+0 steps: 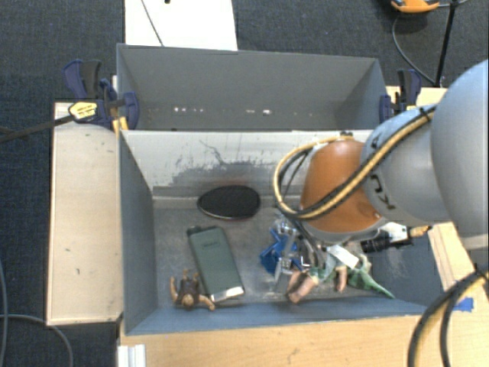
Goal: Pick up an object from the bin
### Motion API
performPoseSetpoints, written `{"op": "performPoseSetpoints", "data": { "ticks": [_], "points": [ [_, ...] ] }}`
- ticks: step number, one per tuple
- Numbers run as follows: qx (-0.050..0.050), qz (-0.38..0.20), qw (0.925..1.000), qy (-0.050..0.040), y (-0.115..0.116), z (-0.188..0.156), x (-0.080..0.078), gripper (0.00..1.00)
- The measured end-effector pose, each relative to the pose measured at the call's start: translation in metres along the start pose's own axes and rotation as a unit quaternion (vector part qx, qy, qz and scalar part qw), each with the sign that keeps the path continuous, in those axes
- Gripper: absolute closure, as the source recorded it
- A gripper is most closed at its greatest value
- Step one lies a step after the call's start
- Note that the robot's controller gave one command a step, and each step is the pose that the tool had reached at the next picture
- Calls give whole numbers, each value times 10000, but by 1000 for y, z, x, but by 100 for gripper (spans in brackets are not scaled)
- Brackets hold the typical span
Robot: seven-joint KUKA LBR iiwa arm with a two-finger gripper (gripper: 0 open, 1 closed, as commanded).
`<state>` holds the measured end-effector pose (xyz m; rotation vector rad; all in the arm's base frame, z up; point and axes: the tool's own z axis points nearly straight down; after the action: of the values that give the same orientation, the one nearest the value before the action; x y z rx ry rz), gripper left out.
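End effector (295, 258) hanging low at front right of bin (139, 228), sitting at blue toy (270, 257) beside heap of small figures (353, 274); open or closed, cannot tell.

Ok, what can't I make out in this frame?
All in the camera view:
- Gripper: mostly under the arm's orange cover; whether it holds anything cannot be told.
- Blue thing, bin's front right: partly covered by the gripper, so its kind is unclear.
- Green toy: its upper part is hidden by the arm.
- Brown figure, front left: too small to identify.
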<state>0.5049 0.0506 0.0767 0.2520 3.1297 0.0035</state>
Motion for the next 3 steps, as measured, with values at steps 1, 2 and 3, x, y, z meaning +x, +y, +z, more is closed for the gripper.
{"op": "performPoseSetpoints", "data": {
  "ticks": [1, 2, 3],
  "points": [
    [9, -142, 9999, -26, 16, -3, -14, 100],
    [0, -160, 9999, -27, 20, -3, -15, 100],
    [16, -105, 9999, 43, 13, -41, -17, 100]
  ]
}}
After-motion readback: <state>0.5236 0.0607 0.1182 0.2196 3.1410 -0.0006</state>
